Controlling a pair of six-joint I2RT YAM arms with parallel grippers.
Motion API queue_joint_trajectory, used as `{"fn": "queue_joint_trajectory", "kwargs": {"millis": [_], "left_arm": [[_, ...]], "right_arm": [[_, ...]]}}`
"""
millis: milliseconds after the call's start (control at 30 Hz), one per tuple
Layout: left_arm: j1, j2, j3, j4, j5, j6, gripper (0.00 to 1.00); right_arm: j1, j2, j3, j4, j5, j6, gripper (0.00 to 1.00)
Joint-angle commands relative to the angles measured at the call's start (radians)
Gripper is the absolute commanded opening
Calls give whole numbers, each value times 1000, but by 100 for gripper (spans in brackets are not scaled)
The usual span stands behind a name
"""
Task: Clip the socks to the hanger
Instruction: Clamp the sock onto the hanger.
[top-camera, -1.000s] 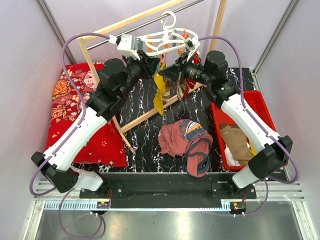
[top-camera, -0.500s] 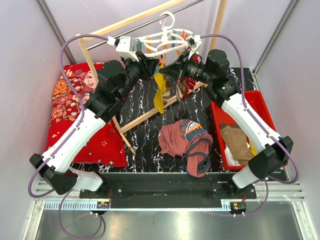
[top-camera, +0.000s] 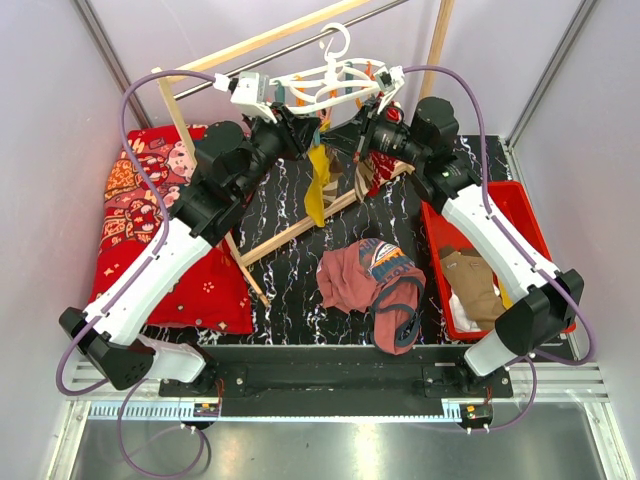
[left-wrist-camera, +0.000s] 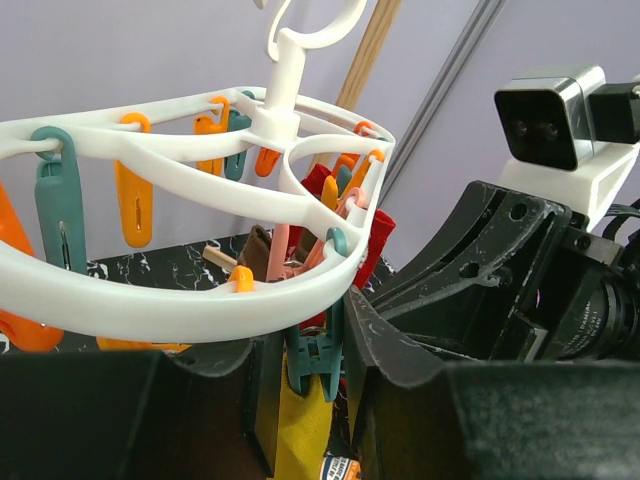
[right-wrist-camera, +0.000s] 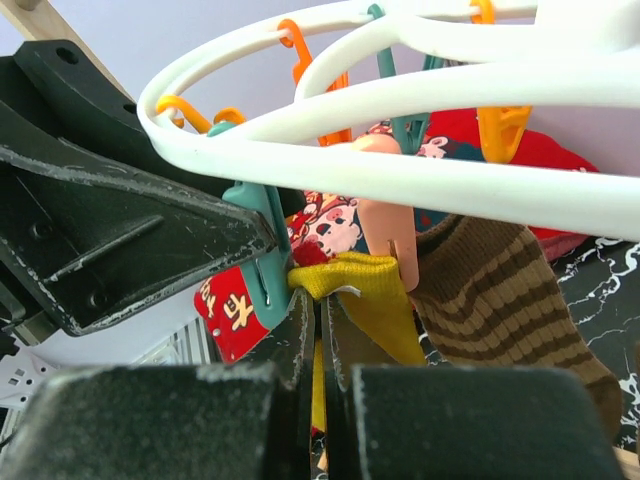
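Note:
The white hanger (top-camera: 330, 82) hangs from the metal rail, with orange and teal pegs. My left gripper (top-camera: 303, 122) is under its ring, jaws pressed on a teal peg (left-wrist-camera: 318, 360) from both sides. My right gripper (top-camera: 340, 140) is shut on the top edge of the mustard yellow sock (right-wrist-camera: 375, 285) and holds it against that teal peg (right-wrist-camera: 262, 275). The sock hangs down below (top-camera: 318, 190). A brown-and-tan striped sock (right-wrist-camera: 490, 295) hangs beside it under a pink peg (right-wrist-camera: 385, 225). A red sock (top-camera: 378, 172) hangs behind the right gripper.
A rust-maroon garment (top-camera: 372, 285) lies on the black marbled table. A red bin (top-camera: 520, 215) with tan cloth stands at the right. A red printed cushion (top-camera: 150, 200) lies at the left. The wooden-pole rack (top-camera: 185, 140) stands at the back.
Both grippers have barely moved under the hanger. The hanger has shifted a little left and up, and the yellow sock's top has risen to the teal peg.

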Motion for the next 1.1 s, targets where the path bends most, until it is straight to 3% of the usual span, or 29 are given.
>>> {"fn": "queue_joint_trajectory", "kwargs": {"millis": [0, 167, 400, 633, 1067], "left_arm": [[-3, -25, -10, 18, 43, -3, 5], [-2, -30, -8, 21, 31, 8, 18], [-2, -59, -8, 10, 6, 24, 63], [-2, -110, -10, -17, -14, 34, 91], [49, -193, 4, -180, -46, 39, 91]], "right_arm": [[-1, 2, 71, 90, -39, 41, 0], [-1, -3, 74, 93, -50, 52, 0], [-1, -6, 74, 96, -46, 53, 0], [-1, -7, 68, 96, -36, 49, 0], [-1, -38, 10, 30, 71, -42, 0]]}}
